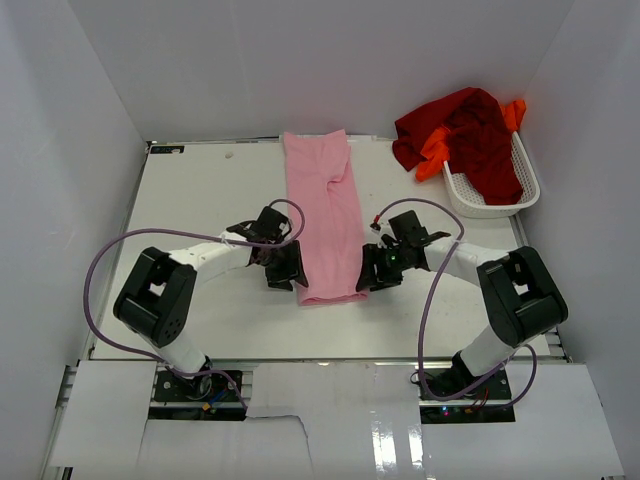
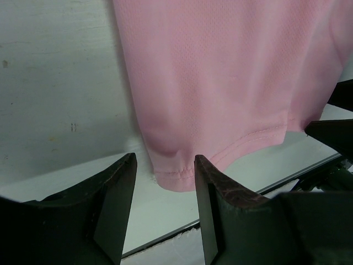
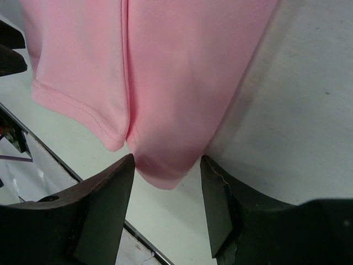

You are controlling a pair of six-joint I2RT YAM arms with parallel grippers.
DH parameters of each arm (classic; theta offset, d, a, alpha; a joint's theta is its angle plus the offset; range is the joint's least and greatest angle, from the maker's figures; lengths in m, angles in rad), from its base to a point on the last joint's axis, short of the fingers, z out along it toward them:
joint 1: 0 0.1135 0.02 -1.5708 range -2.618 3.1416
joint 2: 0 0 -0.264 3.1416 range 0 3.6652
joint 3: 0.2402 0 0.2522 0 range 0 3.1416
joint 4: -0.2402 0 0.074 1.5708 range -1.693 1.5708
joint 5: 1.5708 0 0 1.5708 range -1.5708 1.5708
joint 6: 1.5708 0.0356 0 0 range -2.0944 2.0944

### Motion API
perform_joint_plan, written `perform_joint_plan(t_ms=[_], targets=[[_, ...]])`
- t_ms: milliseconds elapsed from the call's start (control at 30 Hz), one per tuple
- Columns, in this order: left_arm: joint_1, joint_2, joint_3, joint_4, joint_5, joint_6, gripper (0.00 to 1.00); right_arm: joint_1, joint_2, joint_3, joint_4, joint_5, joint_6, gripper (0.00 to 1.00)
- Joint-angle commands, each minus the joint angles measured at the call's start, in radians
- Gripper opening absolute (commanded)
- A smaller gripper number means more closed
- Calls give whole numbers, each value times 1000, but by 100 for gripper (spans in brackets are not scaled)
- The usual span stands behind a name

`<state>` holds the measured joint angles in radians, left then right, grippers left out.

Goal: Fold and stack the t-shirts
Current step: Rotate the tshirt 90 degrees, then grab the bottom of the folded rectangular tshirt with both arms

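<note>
The light pink t-shirt (image 1: 325, 215) lies folded into a long narrow strip down the middle of the table. My left gripper (image 1: 284, 270) is open at its near left corner; the hem corner (image 2: 171, 179) lies between the fingers. My right gripper (image 1: 372, 272) is open at its near right corner, and that corner (image 3: 162, 171) lies between its fingers. The dark red t-shirt (image 1: 480, 135) and the bright orange t-shirt (image 1: 435, 155) are bunched together in and over the white mesh basket (image 1: 495, 205) at the back right.
The table's near edge (image 2: 231, 207) runs just beyond the pink hem. White walls close in the left, back and right sides. Purple cables loop from both arms over the table.
</note>
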<state>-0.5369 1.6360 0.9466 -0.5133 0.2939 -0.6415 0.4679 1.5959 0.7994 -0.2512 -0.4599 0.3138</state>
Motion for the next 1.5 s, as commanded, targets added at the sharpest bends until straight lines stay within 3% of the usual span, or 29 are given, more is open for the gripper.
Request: perform_joint_plan(t_ms=[0,100,200,233,300,633,967,1467], targets=[[-14,-44,-9,41,-1,-24,57,29,-7,-25,4,0,24,58],[-21,-54,-20,56,-4,-35,57,41,-4,-31,7,7,36,52],[-26,-58,-31,70,1,-43,57,48,4,-37,9,3,38,32],[-29,-57,-32,71,4,-44,57,48,10,-39,10,-3,39,20],[-32,-53,-38,73,5,-49,57,48,13,-45,13,-11,39,12],[-54,-70,-87,76,8,-64,56,60,12,-57,27,-10,50,8],[-64,-209,-189,53,1,-106,56,74,13,-60,33,-3,59,8],[-64,-171,-210,139,-25,-118,56,86,22,-51,35,-3,62,8]])
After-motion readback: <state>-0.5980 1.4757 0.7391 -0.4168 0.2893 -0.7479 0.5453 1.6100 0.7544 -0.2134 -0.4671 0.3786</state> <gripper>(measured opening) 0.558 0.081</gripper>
